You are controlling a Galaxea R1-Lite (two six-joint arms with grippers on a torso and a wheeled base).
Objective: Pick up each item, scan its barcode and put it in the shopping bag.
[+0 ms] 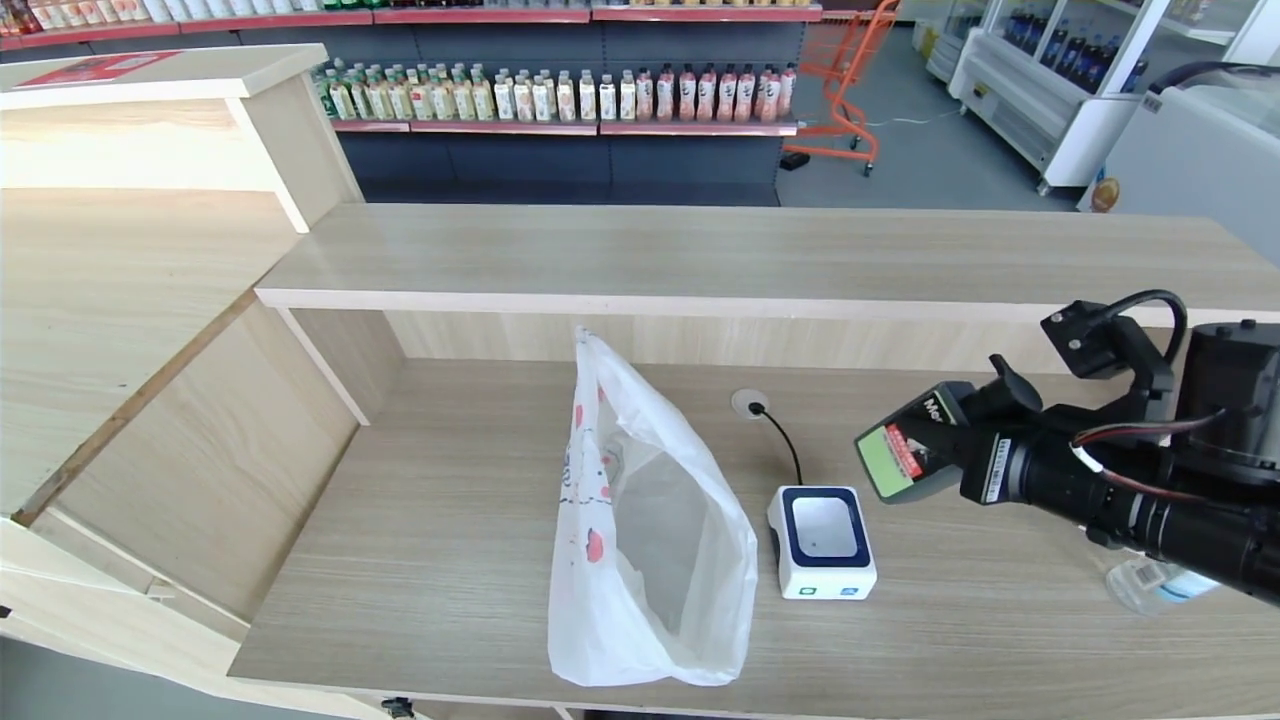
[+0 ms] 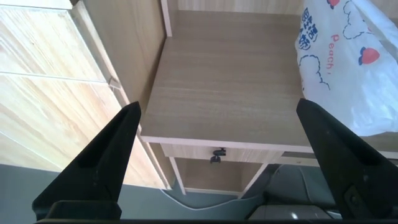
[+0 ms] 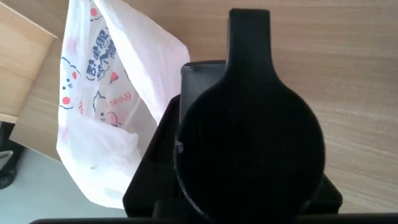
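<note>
A white plastic shopping bag (image 1: 640,540) with red and blue print stands open in the middle of the desk; it is also seen as the bag (image 2: 348,56) and the bag (image 3: 106,106) from the wrists. Right of it sits a white barcode scanner (image 1: 820,540) with a dark window facing up. My right gripper (image 1: 975,440) is shut on a black box (image 1: 910,450) with a green and red end, held in the air above and right of the scanner. The box's dark bulk (image 3: 249,143) fills the foreground there. My left gripper (image 2: 217,162) hangs open over the desk's front left edge, holding nothing.
A clear bottle-like item (image 1: 1150,585) lies on the desk under my right arm. The scanner's cable runs to a grommet (image 1: 750,403). A raised counter ledge (image 1: 760,260) borders the back. Bare desk (image 1: 430,520) lies left of the bag.
</note>
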